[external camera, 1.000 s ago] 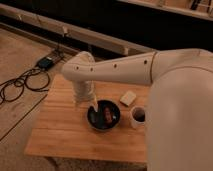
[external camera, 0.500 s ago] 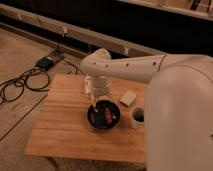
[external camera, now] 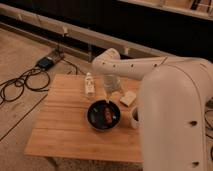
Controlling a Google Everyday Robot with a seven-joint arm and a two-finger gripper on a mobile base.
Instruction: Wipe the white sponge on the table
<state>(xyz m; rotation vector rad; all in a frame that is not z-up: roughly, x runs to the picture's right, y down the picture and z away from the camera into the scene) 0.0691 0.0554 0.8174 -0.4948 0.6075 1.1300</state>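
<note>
The white sponge [external camera: 128, 98] lies flat on the light-wood table [external camera: 65, 125], right of centre near the far edge. My gripper [external camera: 112, 92] hangs from the white arm [external camera: 135, 65] just left of the sponge and above the far rim of the black bowl [external camera: 103, 116]. It is open, holds nothing, and stands apart from the sponge.
A small white bottle [external camera: 89, 85] stands left of the gripper. The black bowl holds something dark orange. A white mug [external camera: 135, 116] sits right of the bowl, partly behind my large white body [external camera: 175, 125]. Cables and a power box [external camera: 45, 62] lie on the floor at left.
The arm has swung right, from over the table's left side to between the bottle and the sponge, uncovering the bottle. The sponge, bowl and mug have not moved.
</note>
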